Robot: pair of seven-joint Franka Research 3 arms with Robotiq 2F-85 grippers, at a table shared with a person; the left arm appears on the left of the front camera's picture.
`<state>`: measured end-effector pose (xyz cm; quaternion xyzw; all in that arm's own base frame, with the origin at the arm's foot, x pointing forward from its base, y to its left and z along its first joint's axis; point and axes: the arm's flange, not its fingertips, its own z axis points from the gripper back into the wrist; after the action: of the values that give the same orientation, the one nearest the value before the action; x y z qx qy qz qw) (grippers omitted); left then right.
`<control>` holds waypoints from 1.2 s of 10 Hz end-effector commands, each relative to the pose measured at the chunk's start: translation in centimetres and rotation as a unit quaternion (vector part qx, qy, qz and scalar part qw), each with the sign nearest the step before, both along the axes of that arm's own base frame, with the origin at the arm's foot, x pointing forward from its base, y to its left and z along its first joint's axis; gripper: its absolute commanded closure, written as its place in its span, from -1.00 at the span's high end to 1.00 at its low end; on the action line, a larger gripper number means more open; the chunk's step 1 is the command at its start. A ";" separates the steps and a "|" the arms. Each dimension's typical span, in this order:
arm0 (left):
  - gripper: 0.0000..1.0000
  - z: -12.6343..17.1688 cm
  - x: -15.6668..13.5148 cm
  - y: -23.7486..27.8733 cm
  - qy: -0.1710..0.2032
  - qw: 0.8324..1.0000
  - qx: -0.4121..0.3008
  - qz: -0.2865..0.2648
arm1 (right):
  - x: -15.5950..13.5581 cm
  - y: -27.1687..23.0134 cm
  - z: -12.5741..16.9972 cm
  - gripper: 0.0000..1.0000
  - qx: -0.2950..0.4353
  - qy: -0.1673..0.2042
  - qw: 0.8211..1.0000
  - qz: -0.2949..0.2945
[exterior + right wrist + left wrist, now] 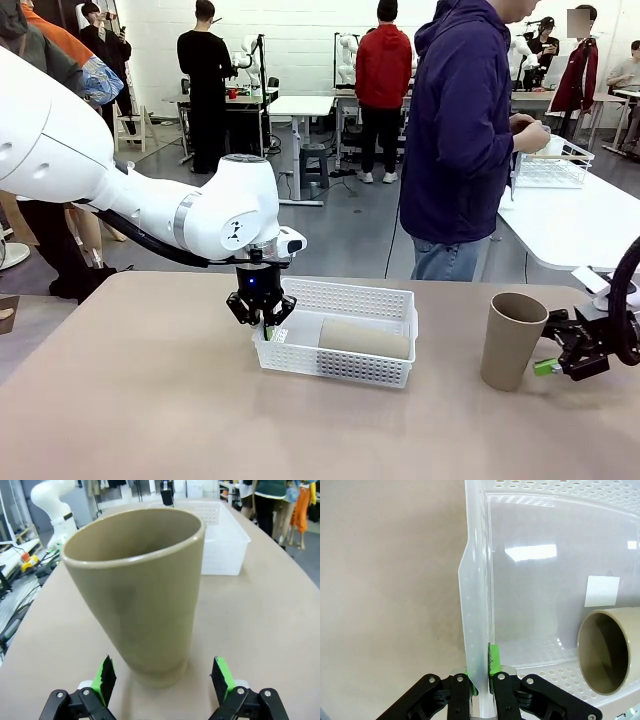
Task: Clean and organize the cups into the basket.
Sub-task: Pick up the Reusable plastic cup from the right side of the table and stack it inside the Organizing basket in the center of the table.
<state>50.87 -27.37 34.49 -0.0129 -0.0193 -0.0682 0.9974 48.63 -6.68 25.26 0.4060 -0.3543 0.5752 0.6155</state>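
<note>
The white lattice basket [345, 366] sits mid-table. My left gripper [262, 318] comes down on its left end, shut on the basket's wall [476, 605]; the green pads [494, 661] pinch the thin plastic. One tan cup [365, 338] lies on its side inside the basket, its open mouth [602, 652] facing my left wrist camera. A second tan cup [512, 340] stands upright on the table to the right. My right gripper [556, 358] is open just beside it, and the cup [140, 595] stands close ahead between the spread fingers [106, 672] without touching them. The basket [225, 545] lies beyond it.
A person in a dark blue hoodie [460, 130] stands at the far side, turned toward a white side table [580, 225] that carries a wire basket [552, 165]. Bare tabletop [200, 420] stretches across the near side. A white sticker [601, 591] lies on the basket floor.
</note>
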 end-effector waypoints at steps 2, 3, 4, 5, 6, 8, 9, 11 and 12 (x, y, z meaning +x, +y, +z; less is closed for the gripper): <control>-1.00 -0.1 0.0 0.1 -0.001 1.000 0.002 -0.001 | 0.7 2.2 -0.7 1.00 0.003 -0.005 1.000 0.004; -1.00 -0.1 0.0 0.1 -0.001 1.000 0.002 -0.001 | 0.9 2.9 -0.8 1.00 0.004 -0.006 1.000 0.011; -1.00 -0.1 0.0 0.1 -0.001 1.000 0.002 -0.001 | 1.1 3.6 -0.9 1.00 0.004 -0.005 1.000 0.014; -1.00 -0.1 0.0 0.1 -0.001 1.000 0.002 -0.001 | 1.2 4.2 -1.0 1.00 0.007 -0.007 1.000 0.018; -1.00 -0.1 0.0 0.1 -0.001 1.000 0.002 -0.001 | 1.3 4.8 -1.1 1.00 0.011 -0.009 1.000 0.021; -1.00 -0.1 0.0 0.1 -0.001 1.000 0.002 -0.001 | 1.1 5.2 -1.0 1.00 0.031 -0.021 0.998 0.043; -1.00 -0.1 0.0 0.1 -0.001 1.000 0.002 -0.001 | 1.1 5.2 -0.9 -0.16 0.035 -0.026 0.998 0.049; -1.00 -0.1 0.0 0.1 -0.001 1.000 0.002 -0.001 | 1.0 5.0 -1.0 -1.00 0.037 -0.026 0.998 0.048; -1.00 -0.1 0.0 0.1 -0.001 1.000 0.002 -0.001 | 1.0 5.0 -1.0 -0.27 0.037 -0.027 0.998 0.048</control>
<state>50.87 -27.37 34.49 -0.0130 -0.0193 -0.0682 0.9974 49.17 -1.66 24.52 0.4287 -0.3573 0.6016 0.5715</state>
